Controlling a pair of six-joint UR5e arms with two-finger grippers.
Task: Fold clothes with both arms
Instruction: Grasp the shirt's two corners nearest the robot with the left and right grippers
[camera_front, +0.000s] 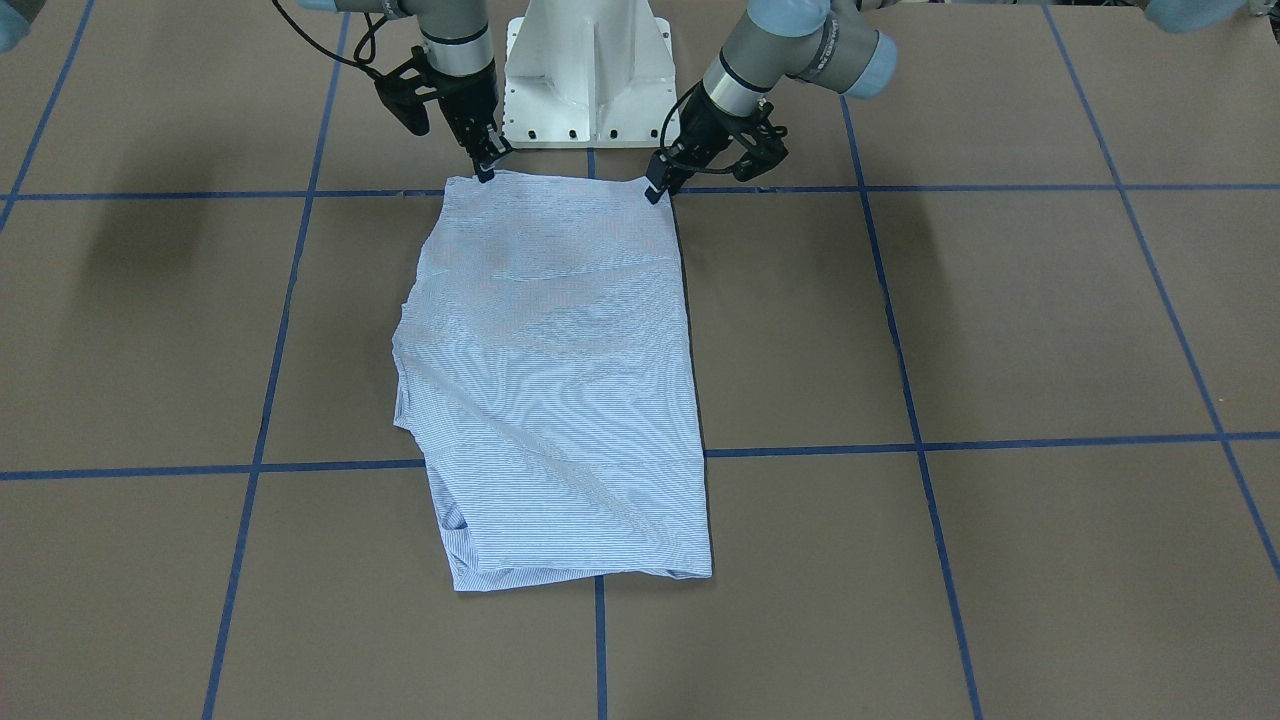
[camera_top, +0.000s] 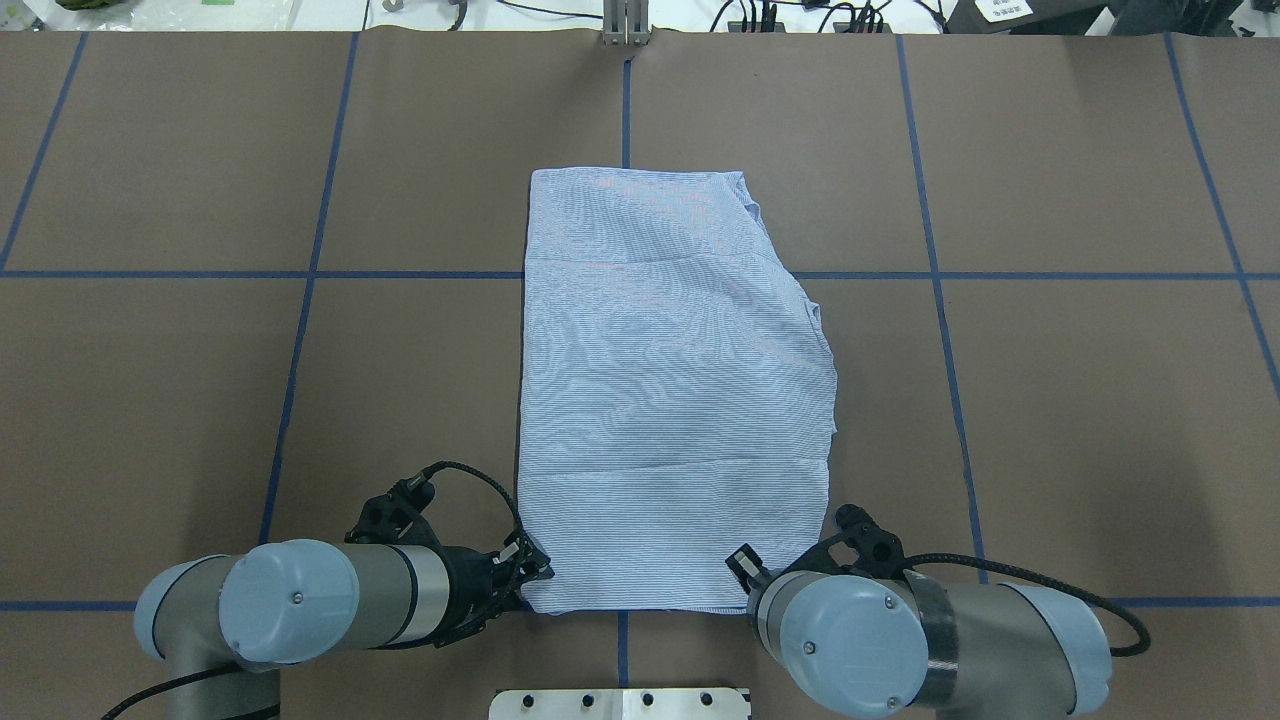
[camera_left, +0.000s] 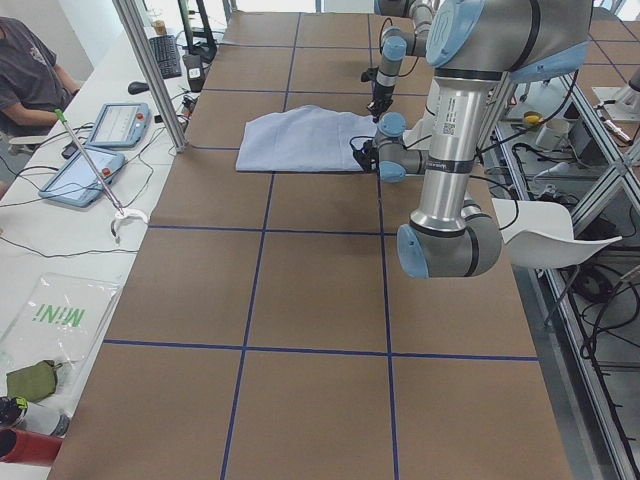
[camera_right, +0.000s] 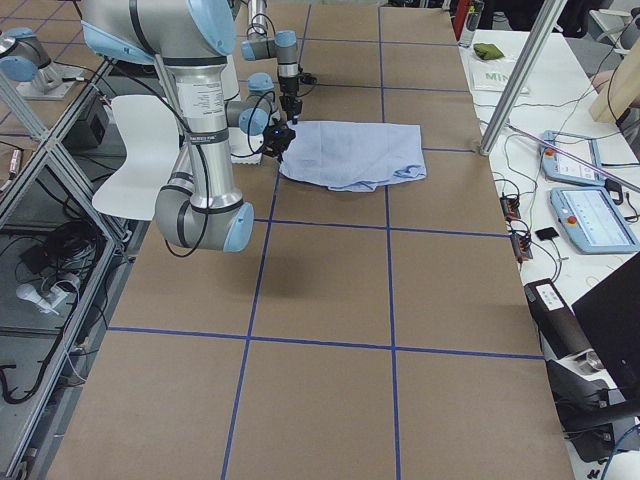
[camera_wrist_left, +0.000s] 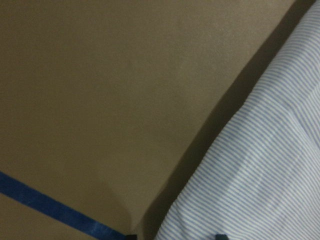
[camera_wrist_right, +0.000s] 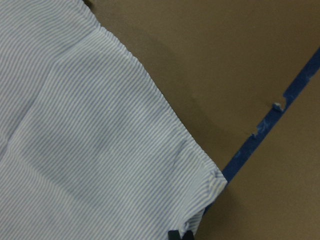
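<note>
Front-facing view, left hand (camera_front: 657, 190) closing on one shirt corner and right hand (camera_front: 486, 170) pinching another

Brown table surface (camera_top: 1080, 420) divided into squares by blue tape lines (camera_top: 300, 310). A white side bench (camera_left: 60, 250) carrying tablet consoles (camera_left: 82, 177) and cables is seen alongside, framed by aluminium posts (camera_left: 150, 70).

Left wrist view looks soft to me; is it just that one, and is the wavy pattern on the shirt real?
Left wrist view: soft throughout, shirt stripes smeared, dark shadow along its edge. Right wrist view: sharper, stripes and hem distinct. Front-facing and overhead views: the wavy bands look like moiré from the fine stripes, not creases; broad soft arm shadows lie on the table.
</note>
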